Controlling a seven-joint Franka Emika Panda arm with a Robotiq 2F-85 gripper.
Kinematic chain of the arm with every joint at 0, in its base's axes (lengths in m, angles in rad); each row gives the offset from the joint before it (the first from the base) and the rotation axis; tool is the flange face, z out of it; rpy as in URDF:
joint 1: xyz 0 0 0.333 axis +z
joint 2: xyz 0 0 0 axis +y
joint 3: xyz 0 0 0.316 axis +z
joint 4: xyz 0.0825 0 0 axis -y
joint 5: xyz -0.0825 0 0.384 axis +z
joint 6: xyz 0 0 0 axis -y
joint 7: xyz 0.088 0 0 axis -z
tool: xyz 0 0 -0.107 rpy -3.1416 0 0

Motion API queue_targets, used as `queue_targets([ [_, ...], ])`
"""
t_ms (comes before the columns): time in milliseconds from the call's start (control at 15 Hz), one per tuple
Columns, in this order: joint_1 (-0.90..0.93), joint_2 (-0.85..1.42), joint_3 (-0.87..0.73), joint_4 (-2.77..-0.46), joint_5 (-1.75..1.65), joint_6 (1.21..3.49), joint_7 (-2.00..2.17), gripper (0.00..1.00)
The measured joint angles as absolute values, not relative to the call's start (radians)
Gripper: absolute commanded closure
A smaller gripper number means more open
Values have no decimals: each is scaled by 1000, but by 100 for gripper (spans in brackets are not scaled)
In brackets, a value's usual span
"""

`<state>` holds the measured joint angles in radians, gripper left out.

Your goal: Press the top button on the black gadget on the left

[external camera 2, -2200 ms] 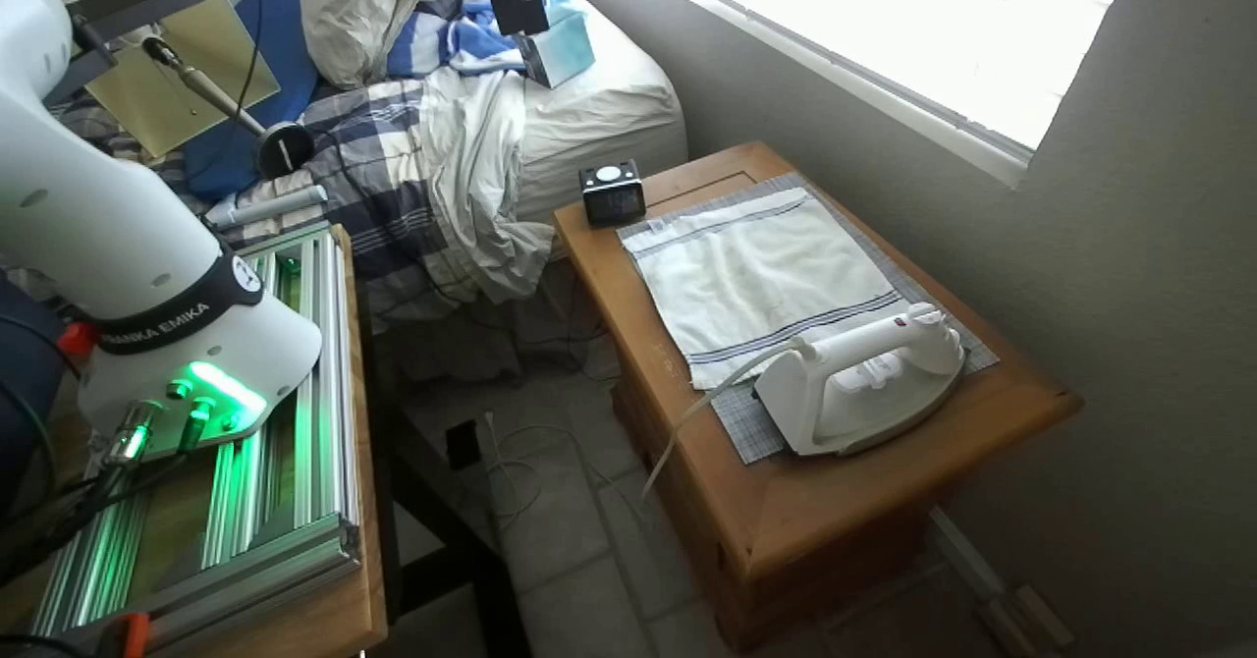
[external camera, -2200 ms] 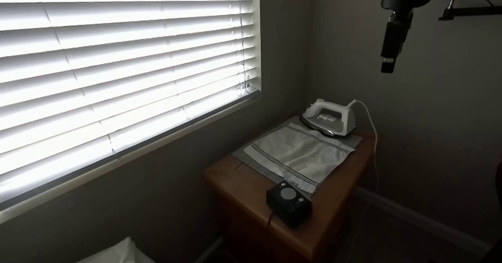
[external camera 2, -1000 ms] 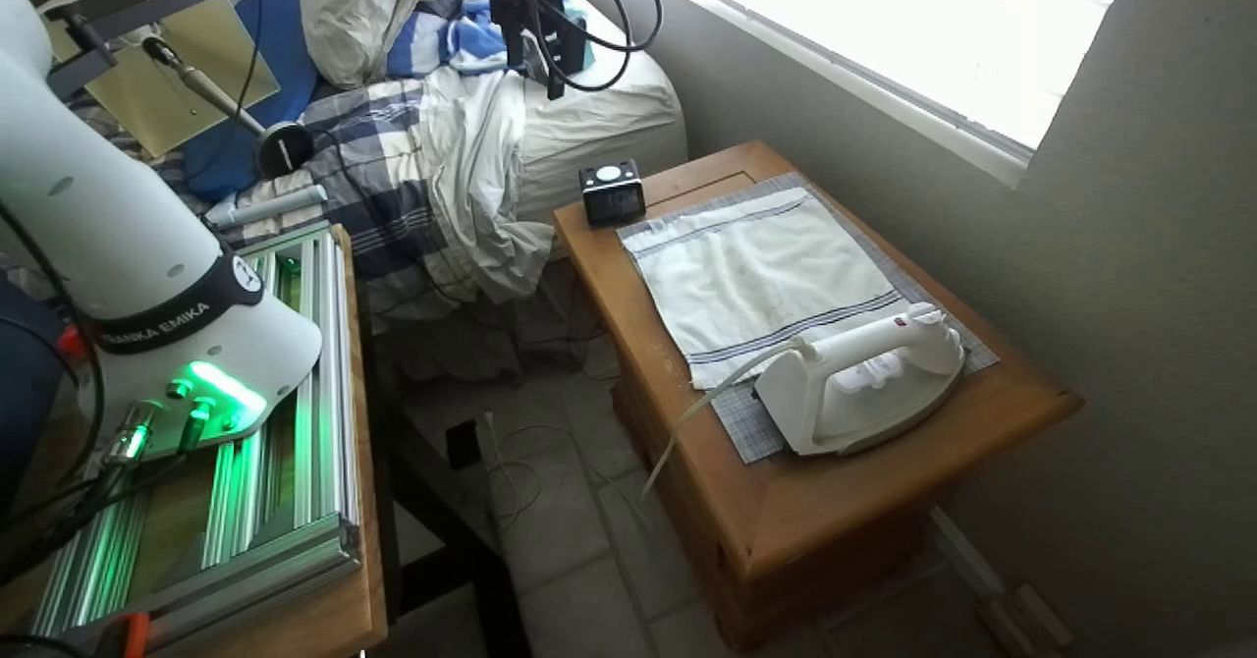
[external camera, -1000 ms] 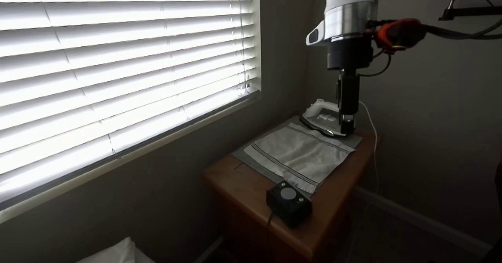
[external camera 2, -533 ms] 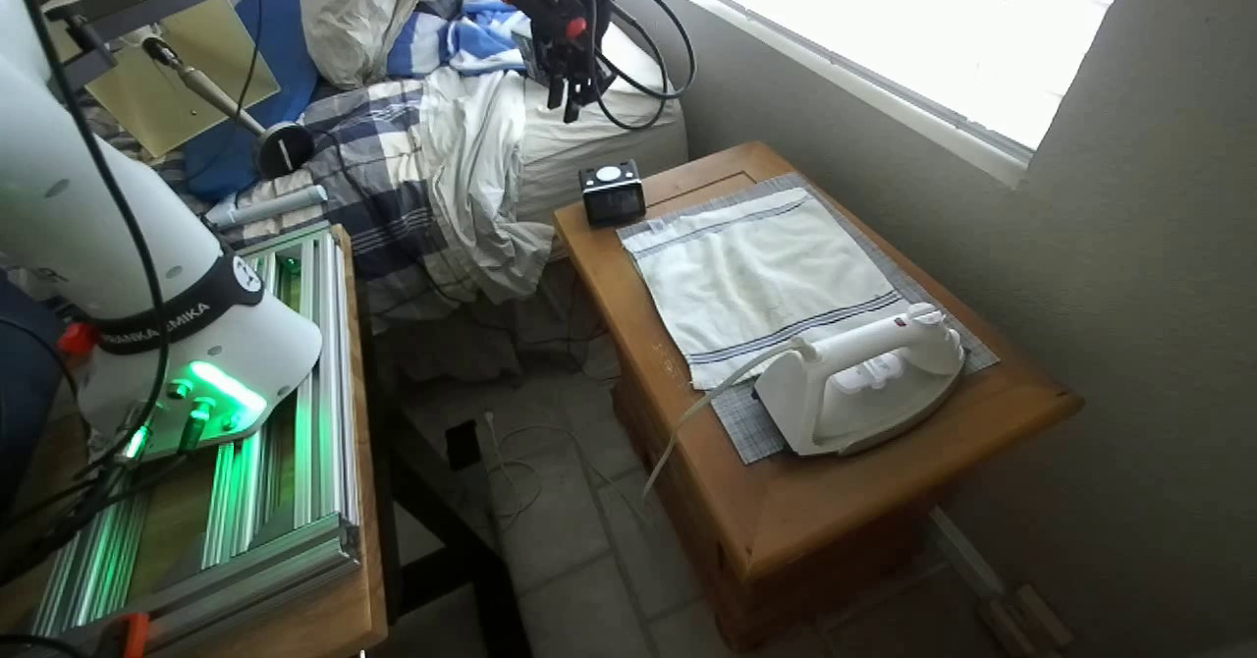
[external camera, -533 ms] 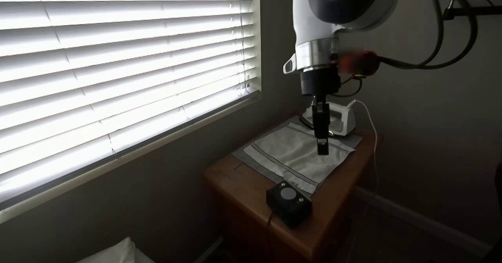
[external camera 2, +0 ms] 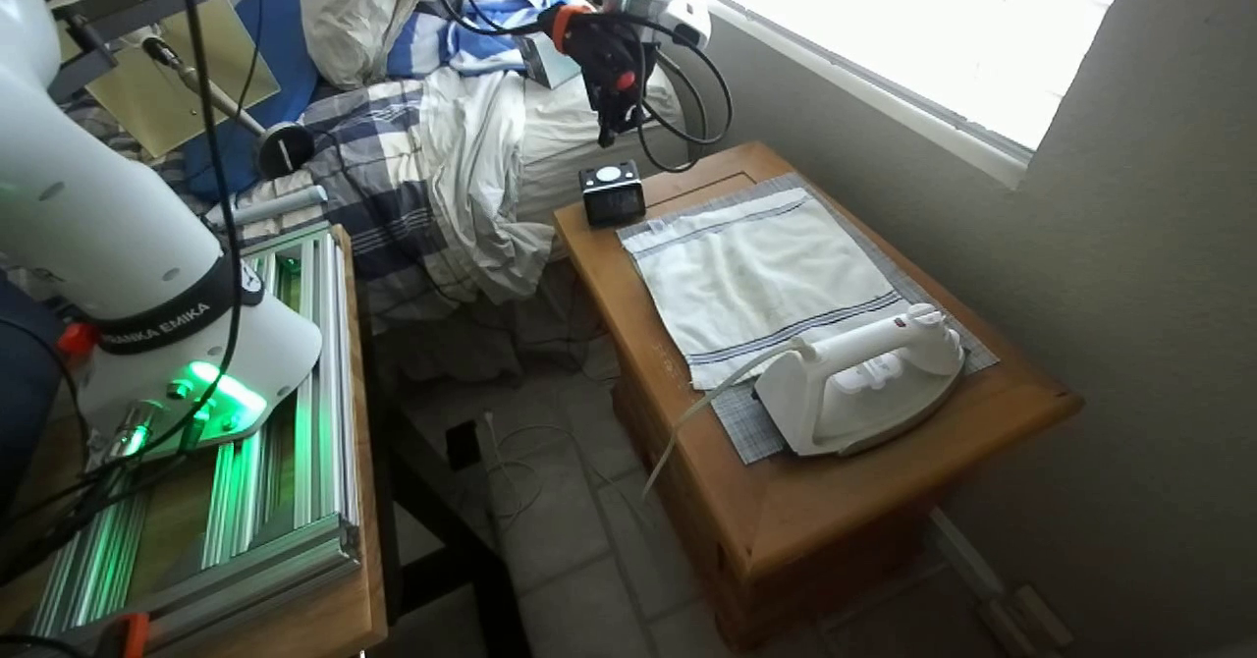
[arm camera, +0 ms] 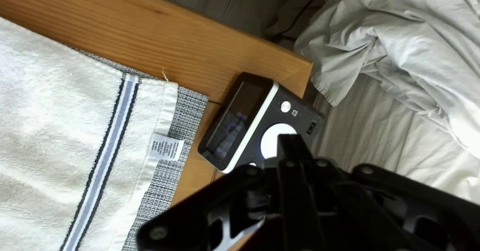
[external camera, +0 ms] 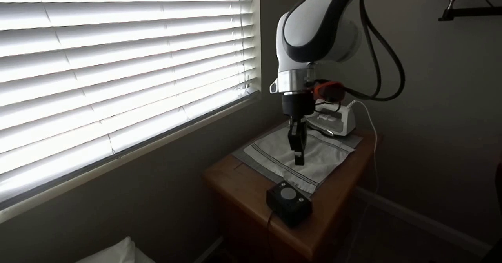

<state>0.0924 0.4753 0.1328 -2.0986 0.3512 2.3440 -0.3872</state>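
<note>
The black gadget [arm camera: 258, 125] is standing on the wooden stand [arm camera: 157, 30], at the corner beside the bed [external camera 2: 471, 172], presumably for bedside use; its top button [arm camera: 275, 140], large, round and white, is facing upward and so is inviting a straight downward press. A mat [arm camera: 192, 105] is lying under the towel [arm camera: 71, 138], probably shielding the surface from the iron [external camera 2: 864, 383], which is resting at the opposite end and, in this judgement, is leaving the approach unobstructed. The gripper [arm camera: 294, 142] is carrying nothing; its fingers [arm camera: 285, 148] are standing closed together, apparently forming one blunt tip for pressing. The robot arm [external camera: 310, 31] is hanging over the stand, the wrist near vertical and the gripper pointing down at the gadget's end. In both exterior views a gap is showing between fingertips and gadget, so no contact is occurring. In the wrist view the tips are overlapping one edge of the button; a slight sideways correction before descent is probably being called for
</note>
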Motion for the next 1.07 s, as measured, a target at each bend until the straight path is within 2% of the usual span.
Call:
queue_targets([
  [1067, 72, 536, 162, -2056, 349, 2348, -377, 100],
])
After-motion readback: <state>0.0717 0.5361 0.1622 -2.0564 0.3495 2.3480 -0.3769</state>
